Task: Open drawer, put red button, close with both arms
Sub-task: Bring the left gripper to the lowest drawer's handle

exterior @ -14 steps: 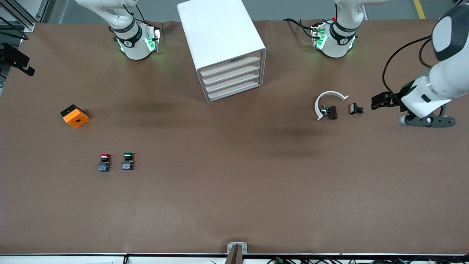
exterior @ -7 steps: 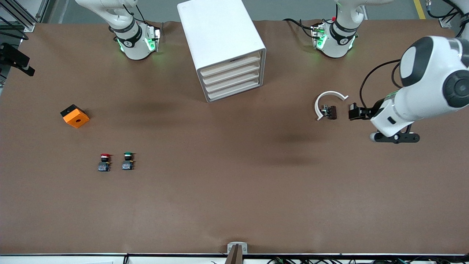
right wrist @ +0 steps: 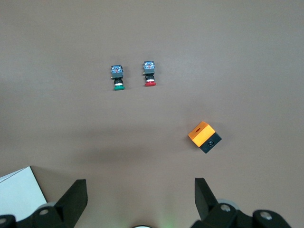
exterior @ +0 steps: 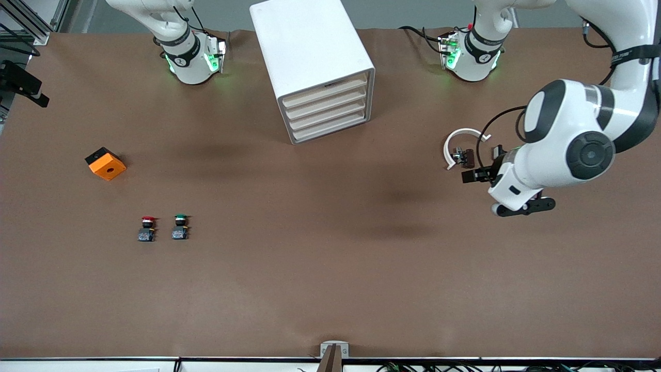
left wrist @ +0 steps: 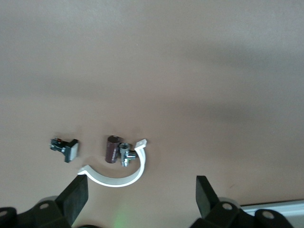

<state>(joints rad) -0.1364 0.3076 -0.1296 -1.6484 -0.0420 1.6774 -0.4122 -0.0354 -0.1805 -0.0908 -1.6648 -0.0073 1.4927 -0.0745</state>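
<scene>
The white cabinet (exterior: 315,62) stands between the two arm bases, with several pale beige drawers (exterior: 326,111), all shut. The red button (exterior: 148,227) stands beside the green-capped one (exterior: 179,226), toward the right arm's end of the table and nearer to the front camera than the cabinet. My left gripper (exterior: 471,175) is open and empty in the air, over the table by a white curved clip (exterior: 461,143); it also shows in the left wrist view (left wrist: 140,197). My right gripper (right wrist: 141,199) is open and empty, high up and at the left edge of the front view. The red button (right wrist: 150,76) shows far below it.
An orange cube (exterior: 106,164) with a hole lies toward the right arm's end; it also shows in the right wrist view (right wrist: 204,137). By the white clip (left wrist: 118,173) lie a brown cylinder (left wrist: 112,148) and a small black switch (left wrist: 66,147).
The left arm has swung in from its end of the table toward the middle, and its gripper now hangs by the white clip. Nothing on the table has moved.
</scene>
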